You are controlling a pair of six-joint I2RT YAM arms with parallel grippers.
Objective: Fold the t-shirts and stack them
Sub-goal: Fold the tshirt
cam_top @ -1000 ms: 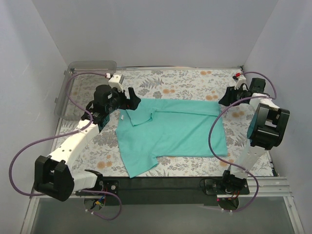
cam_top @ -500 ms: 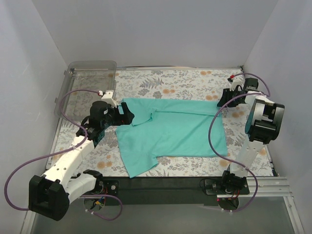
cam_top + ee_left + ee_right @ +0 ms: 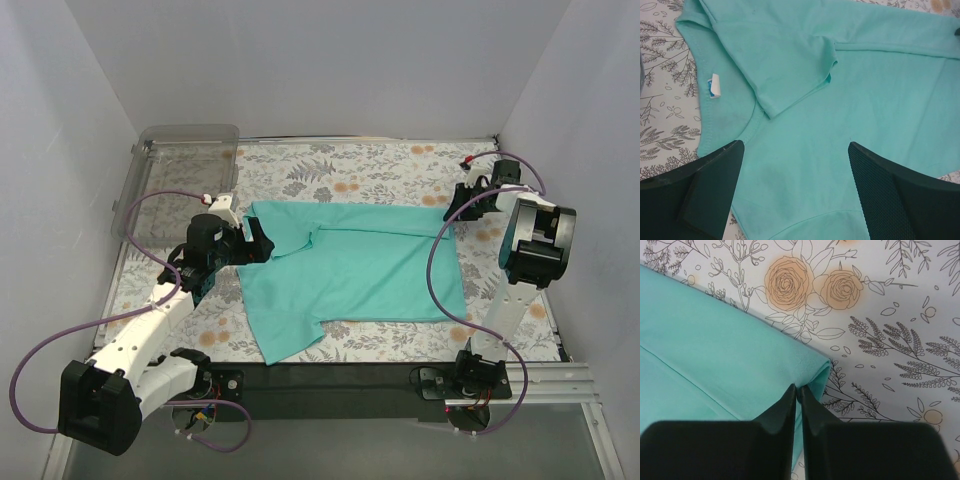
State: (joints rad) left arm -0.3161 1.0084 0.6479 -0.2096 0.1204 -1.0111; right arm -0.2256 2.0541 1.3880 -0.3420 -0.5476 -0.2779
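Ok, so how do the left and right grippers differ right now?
The left gripper has jaws spread wide; the right gripper is closed, seemingly pinching cloth. The left one hangs over the collar end of the t-shirt; the right one sits at its far right corner. Both are at the shirt's edges.

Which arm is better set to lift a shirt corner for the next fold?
Probably right. The right gripper is pinched on the t-shirt's far corner, while the left gripper hangs open above the cloth, gripping nothing.

The teal cloth t-shirt (image 3: 360,265) lies spread mid-table on the floral-print tabletop (image 3: 380,170); the clear plastic bin (image 3: 185,155) sits at the far-left corner.
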